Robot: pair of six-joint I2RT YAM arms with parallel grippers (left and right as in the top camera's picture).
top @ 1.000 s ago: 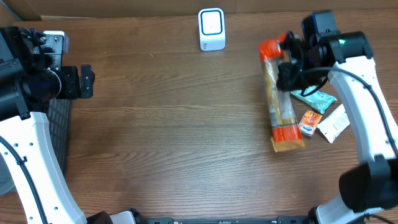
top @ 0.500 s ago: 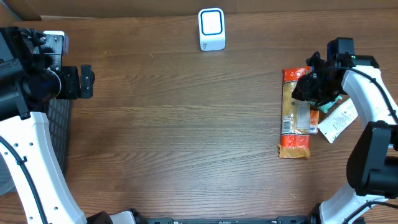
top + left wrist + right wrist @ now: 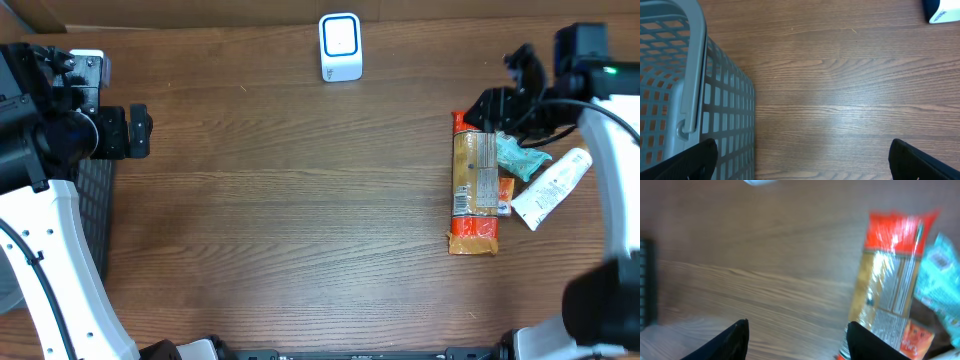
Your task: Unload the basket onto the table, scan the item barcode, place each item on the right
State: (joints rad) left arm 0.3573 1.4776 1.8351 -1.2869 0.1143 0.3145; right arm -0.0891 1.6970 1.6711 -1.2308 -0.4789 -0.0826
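Both empty: left gripper spread wide, right gripper partly open | orange packet lying label-up (print unreadable)

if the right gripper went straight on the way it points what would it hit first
Likely bare table just beside the pasta packet; depth is unclear, so it may clip the packet's edge.
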